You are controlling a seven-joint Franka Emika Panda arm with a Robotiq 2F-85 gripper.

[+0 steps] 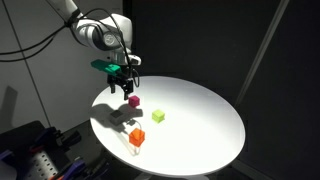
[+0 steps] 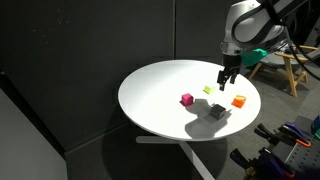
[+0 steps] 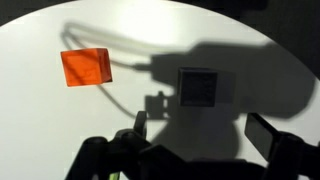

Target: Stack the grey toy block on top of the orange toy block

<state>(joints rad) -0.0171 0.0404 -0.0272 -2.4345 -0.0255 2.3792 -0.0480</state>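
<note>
Robotics lab, screened off in the dark.
Black panels (image 2: 60, 60) surround a brightly lit round white table (image 2: 150, 95) with sharp shadows. A robot arm (image 1: 95, 30) reaches over it from upper left, with cluttered equipment (image 1: 35, 150) at lower left and only dark panels at the right edge.

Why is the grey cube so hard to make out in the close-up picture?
In the wrist view, a dark shadow covers the grey toy block, while the orange toy block lies in full light; the fingers are dark and blurred at the bottom edge. In both exterior views, hard lighting leaves sharp shadows on the white table against a black surround.
</note>
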